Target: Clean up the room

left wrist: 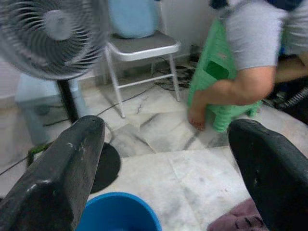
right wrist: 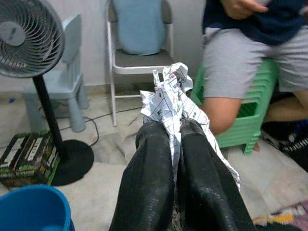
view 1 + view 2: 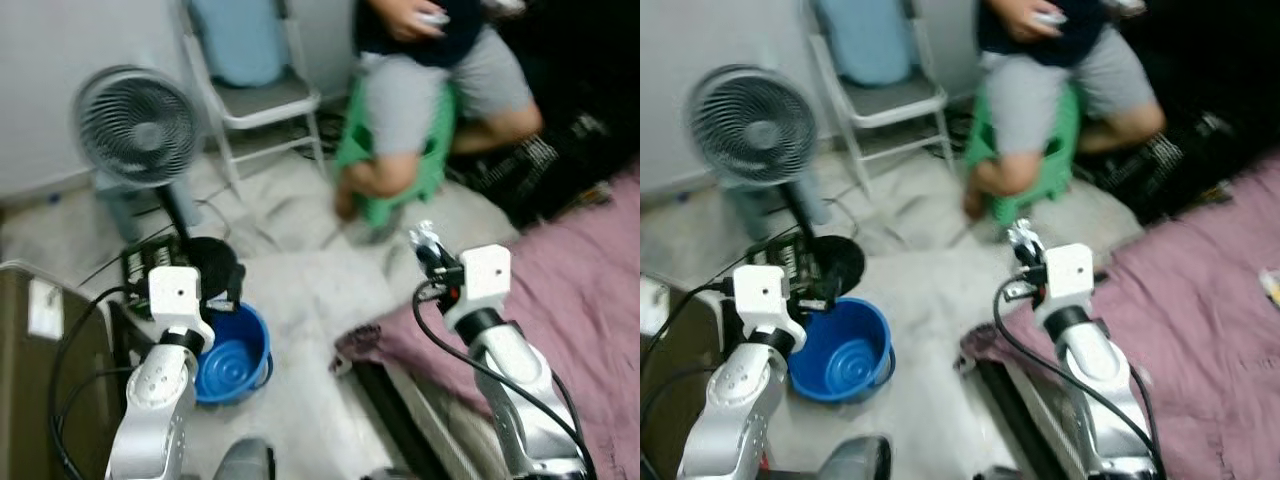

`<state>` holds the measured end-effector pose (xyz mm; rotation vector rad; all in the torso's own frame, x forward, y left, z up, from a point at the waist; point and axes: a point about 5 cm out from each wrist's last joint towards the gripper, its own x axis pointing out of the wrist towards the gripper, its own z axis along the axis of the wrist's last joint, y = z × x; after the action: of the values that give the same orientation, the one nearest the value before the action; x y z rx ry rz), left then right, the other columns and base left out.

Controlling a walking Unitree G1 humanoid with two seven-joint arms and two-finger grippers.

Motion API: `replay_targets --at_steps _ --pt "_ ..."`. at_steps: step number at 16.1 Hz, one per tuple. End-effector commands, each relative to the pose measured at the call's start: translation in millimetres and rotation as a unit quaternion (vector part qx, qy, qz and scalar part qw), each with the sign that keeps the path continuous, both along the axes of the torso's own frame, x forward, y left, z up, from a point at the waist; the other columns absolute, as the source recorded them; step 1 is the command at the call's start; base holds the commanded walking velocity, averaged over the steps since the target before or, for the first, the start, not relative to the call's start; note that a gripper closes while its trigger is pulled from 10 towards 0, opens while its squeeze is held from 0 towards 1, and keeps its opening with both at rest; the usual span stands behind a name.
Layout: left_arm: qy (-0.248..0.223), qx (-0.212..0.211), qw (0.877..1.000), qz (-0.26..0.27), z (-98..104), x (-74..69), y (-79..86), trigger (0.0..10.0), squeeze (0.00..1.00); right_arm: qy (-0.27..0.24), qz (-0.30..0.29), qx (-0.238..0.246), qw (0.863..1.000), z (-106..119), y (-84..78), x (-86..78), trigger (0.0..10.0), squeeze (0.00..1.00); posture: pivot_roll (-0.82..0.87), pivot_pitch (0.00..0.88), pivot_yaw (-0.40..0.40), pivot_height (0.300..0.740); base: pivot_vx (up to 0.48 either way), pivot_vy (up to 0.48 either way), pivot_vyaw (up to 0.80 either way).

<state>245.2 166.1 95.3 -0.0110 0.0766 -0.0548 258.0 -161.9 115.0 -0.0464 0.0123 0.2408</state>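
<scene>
My right gripper (image 2: 175,127) is shut on a crumpled sheet of printed white paper (image 2: 168,98), which sticks out beyond the fingertips. In the eye views that gripper (image 3: 428,245) is raised over the floor beside the purple blanket, to the right of the blue bucket (image 3: 235,352). The round, empty bucket stands on the marble floor. My left gripper (image 1: 166,144) is open with nothing between its fingers (image 1: 62,178), and it is held high up, in line with the far rim of the bucket (image 1: 118,211).
A standing fan (image 3: 135,125) and a folding chair (image 3: 260,95) are at the back left. A person sits on a green stool (image 3: 400,160) behind. A purple blanket (image 3: 580,300) covers the right. A brown box (image 3: 40,380) stands at my left, green packs (image 2: 26,154) by the fan base.
</scene>
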Motion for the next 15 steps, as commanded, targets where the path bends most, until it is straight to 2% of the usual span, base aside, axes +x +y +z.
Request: replay_targets --at_steps 1,15 --pt "0.003 0.007 1.0 0.014 -1.4 -3.7 6.3 10.0 0.0 -0.002 0.01 0.005 1.0 0.1 5.9 2.3 10.0 0.0 -0.01 0.094 -0.049 0.74 0.0 0.0 0.8" --pt "0.001 0.007 1.0 0.003 -1.5 -0.8 3.4 10.0 0.0 -0.008 0.022 0.002 1.0 0.4 8.6 2.8 10.0 0.0 -0.02 0.086 -0.046 0.74 0.0 0.0 0.78"
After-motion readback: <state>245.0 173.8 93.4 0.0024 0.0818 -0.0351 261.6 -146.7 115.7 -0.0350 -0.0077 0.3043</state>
